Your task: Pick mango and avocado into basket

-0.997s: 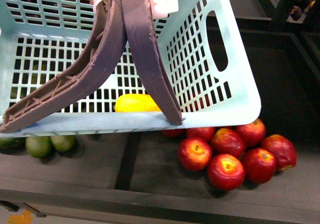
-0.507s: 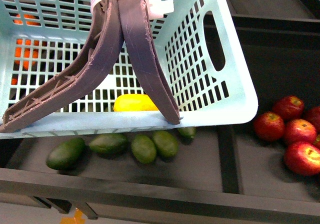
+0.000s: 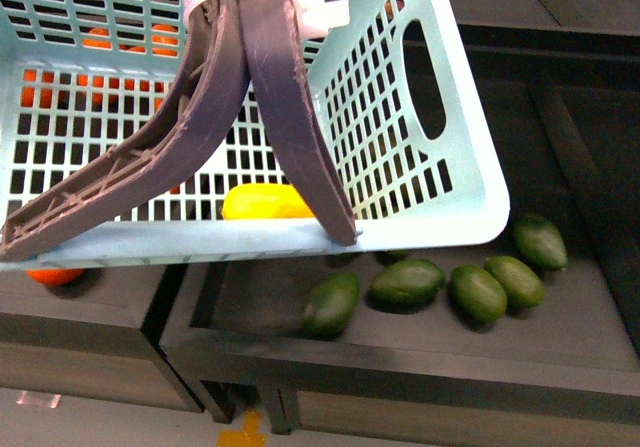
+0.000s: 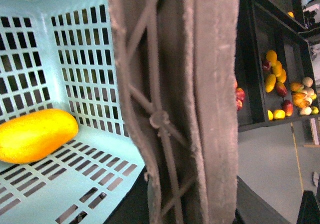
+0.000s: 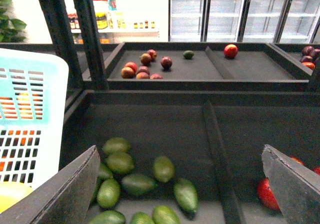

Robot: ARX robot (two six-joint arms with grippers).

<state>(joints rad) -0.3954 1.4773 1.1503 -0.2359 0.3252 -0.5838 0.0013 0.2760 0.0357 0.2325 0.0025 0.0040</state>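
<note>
Shelving (image 3: 400, 332), dark and divided into trays, in a shop with glass-door fridges (image 5: 225, 8) far beyond the basket (image 3: 440, 229). Mango (image 3: 262, 202) lies inside the basket, half hidden by its near rim; avocados (image 3: 410, 281) lie on the shelving just outside that rim. Right pincer (image 5: 179, 151) gapes, empty; left pincer closed on the basket, holding it.

No readable text, labels on distant shelf goods (image 5: 106, 19) blurred
</note>
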